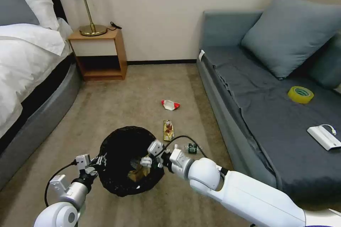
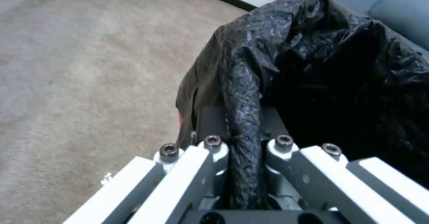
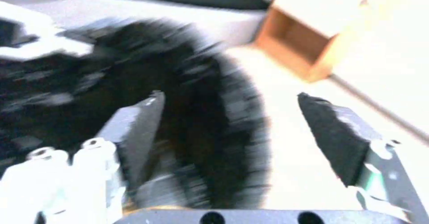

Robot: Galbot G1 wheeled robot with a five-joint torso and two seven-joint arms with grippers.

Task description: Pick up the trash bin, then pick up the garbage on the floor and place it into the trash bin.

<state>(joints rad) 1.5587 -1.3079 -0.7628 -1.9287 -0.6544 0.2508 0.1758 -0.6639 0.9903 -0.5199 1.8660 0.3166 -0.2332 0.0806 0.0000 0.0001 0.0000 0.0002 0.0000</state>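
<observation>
The trash bin (image 1: 124,156), round with a glossy black liner, hangs low over the carpet in front of me. My left gripper (image 1: 96,161) is shut on its near-left rim; the left wrist view shows the gripper (image 2: 242,117) pinching a fold of liner (image 2: 313,66). My right gripper (image 1: 149,154) is open over the bin's right rim, its fingers (image 3: 138,117) spread wide above the blurred bin (image 3: 89,83). A brown paper bag (image 1: 136,174) lies inside the bin. On the floor lie a red-and-white wrapper (image 1: 170,104), a yellow-brown snack wrapper (image 1: 168,130) and a small green-labelled bottle (image 1: 191,148).
A bed (image 1: 32,71) runs along the left and a wooden nightstand (image 1: 99,53) with a lamp stands at the back. A grey sofa (image 1: 270,113) on the right carries a yellow tape roll (image 1: 300,94) and a white box (image 1: 324,137) with a cable.
</observation>
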